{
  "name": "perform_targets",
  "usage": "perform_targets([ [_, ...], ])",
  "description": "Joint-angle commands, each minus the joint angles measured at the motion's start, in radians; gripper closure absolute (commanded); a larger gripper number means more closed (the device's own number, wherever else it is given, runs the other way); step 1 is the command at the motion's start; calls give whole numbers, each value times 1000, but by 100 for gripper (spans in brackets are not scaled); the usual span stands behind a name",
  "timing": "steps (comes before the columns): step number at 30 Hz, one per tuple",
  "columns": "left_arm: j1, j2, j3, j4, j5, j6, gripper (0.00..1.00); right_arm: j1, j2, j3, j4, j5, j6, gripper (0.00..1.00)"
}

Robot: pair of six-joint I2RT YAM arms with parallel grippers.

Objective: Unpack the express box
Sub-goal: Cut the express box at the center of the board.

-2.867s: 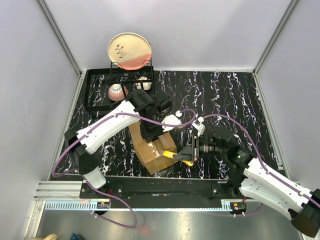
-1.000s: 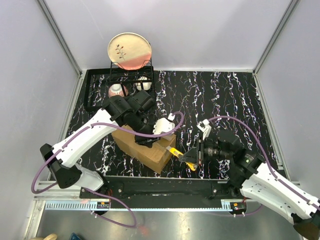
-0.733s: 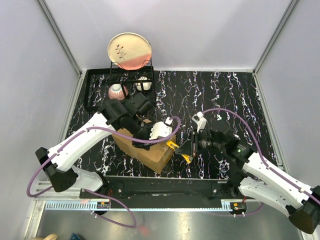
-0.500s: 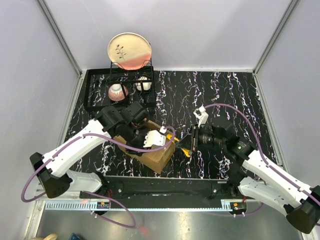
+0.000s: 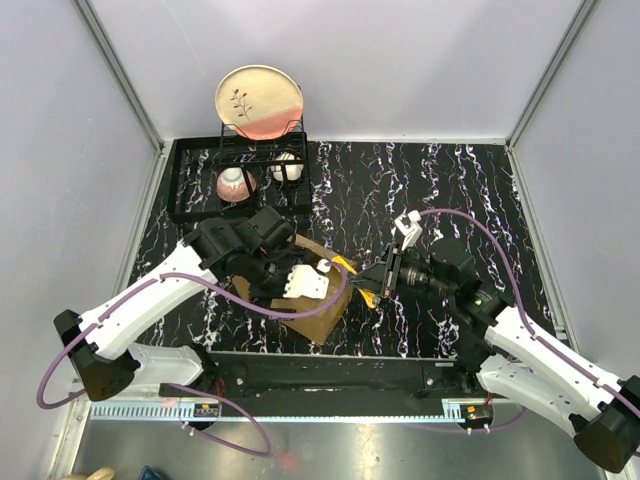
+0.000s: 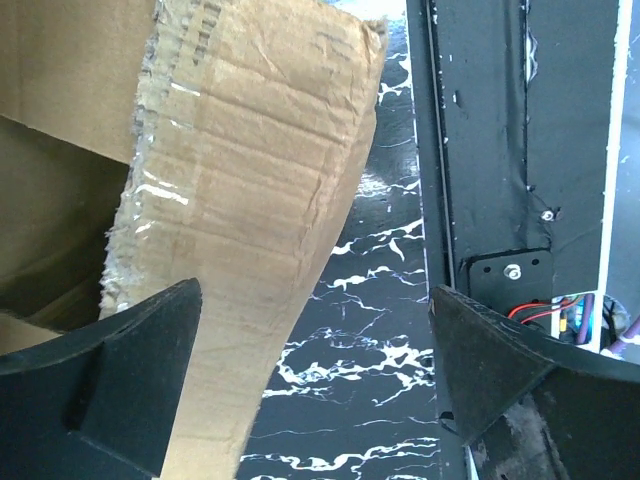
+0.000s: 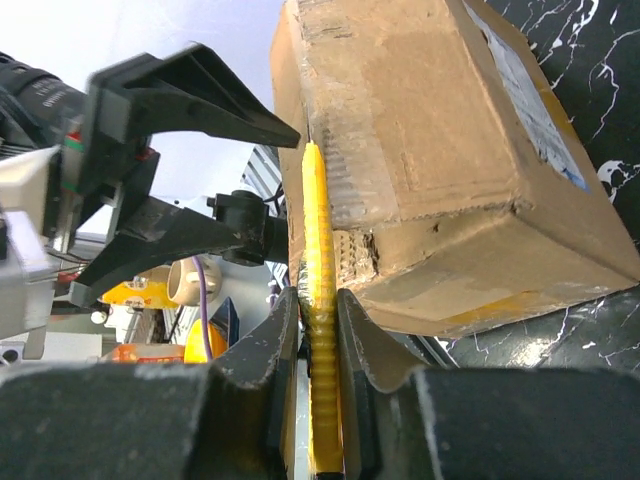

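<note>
The express box [image 5: 320,322] sits on the black marbled surface [image 5: 450,200] near the front edge, between the two arms. The left gripper [image 6: 313,290] hangs over it, jaws spread wide across its torn cardboard edge. The right gripper [image 7: 315,300] has its jaws clamped on a yellow cutter [image 7: 314,220], tip right at the box's side.

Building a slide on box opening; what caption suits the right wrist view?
Right claw holds a yellow tool at the express box's edge; left claw open behind.
</note>
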Motion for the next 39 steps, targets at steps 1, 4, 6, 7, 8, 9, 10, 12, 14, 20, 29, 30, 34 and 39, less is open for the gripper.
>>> perform_targets([
  [1, -1, 28, 88, -8, 8, 90, 1, -7, -7, -28, 35, 52, 35, 100],
  [4, -1, 80, 141, -50, 12, 111, 1, -8, -24, -33, 34, 47, 40, 100],
  [6, -1, 106, 152, -61, 12, 113, 1, -7, -41, -42, 72, 47, 43, 100],
  [7, -1, 113, 155, -59, 9, 111, 1, -8, -61, -42, 81, 41, 43, 100],
  [8, -1, 117, 152, -55, 8, 108, 1, -8, -69, -36, 81, 43, 43, 100],
  [9, -1, 125, 148, -44, 2, 102, 1, -7, -73, -30, 80, 40, 43, 100],
  [10, -1, 132, 145, -32, -4, 90, 1, -8, -79, -22, 80, 30, 41, 100],
  [12, 1, 158, 146, -24, -11, 73, 1, -8, -81, 13, 69, 18, 34, 100],
  [14, -1, 172, 154, -24, -6, 59, 1, -7, -80, 56, 57, 0, 17, 100],
  [20, 7, 179, 134, 7, -14, 59, 1, -7, -96, 93, 49, -45, 4, 100],
  [29, 41, 200, 207, 13, -41, 59, 1, -7, -141, -1, -14, -270, 18, 100],
  [30, 48, 202, 221, 14, -43, 64, 1, -8, -148, -16, -15, -287, 27, 100],
  [34, 72, 209, 244, 17, -41, 68, 1, -8, -132, -74, -54, -289, 23, 100],
  [39, 73, 208, 226, 10, -29, 67, 1, -7, -58, -82, -58, -244, 6, 100],
])
